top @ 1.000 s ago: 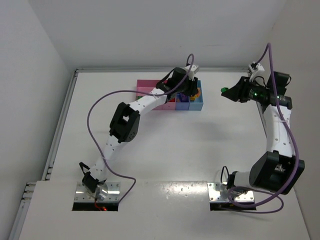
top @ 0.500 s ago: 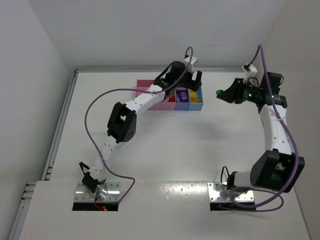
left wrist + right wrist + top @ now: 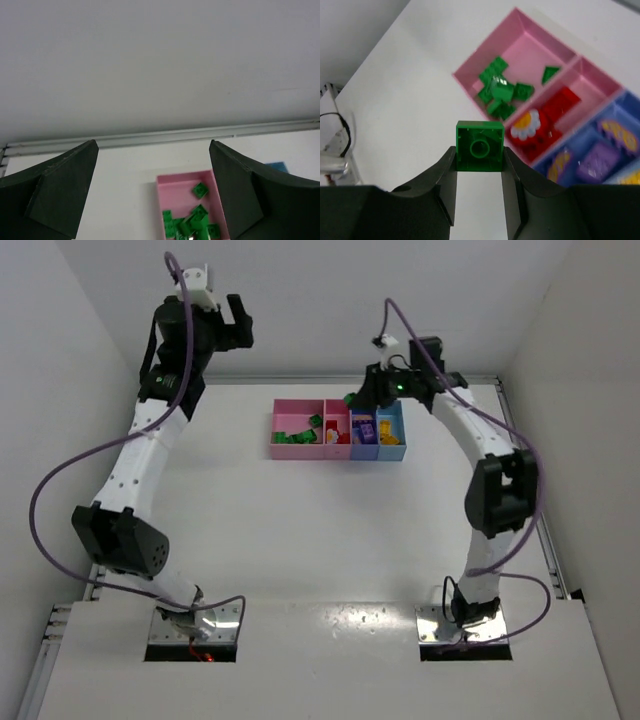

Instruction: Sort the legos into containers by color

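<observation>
The green lego (image 3: 480, 146) is pinched between my right gripper's (image 3: 480, 156) fingers, hollow underside facing the camera. It hangs above the back edge of the containers (image 3: 338, 448), near the narrow pink bin (image 3: 592, 82). From above, the right gripper (image 3: 358, 398) and its green lego (image 3: 349, 398) sit just behind the row. Green legos (image 3: 497, 90) lie in the wide pink bin (image 3: 530, 55), and red ones (image 3: 559, 105) in the narrow pink bin. A purple lego (image 3: 594, 160) and yellow pieces lie in the purple-blue bin (image 3: 630, 107). My left gripper (image 3: 245, 322) is raised high at the far left, open and empty, with the green pile (image 3: 192, 217) far below it (image 3: 153, 190).
A white and yellow flower piece (image 3: 525, 122) lies among the red legos. The light blue bin (image 3: 391, 430) ends the row on the right. The table's back rail (image 3: 200, 135) runs behind the bins, and white walls stand close on three sides.
My left arm has lifted off the bins, swung up to the far left and opened. My right arm has carried the green lego leftward to the back of the bins.
</observation>
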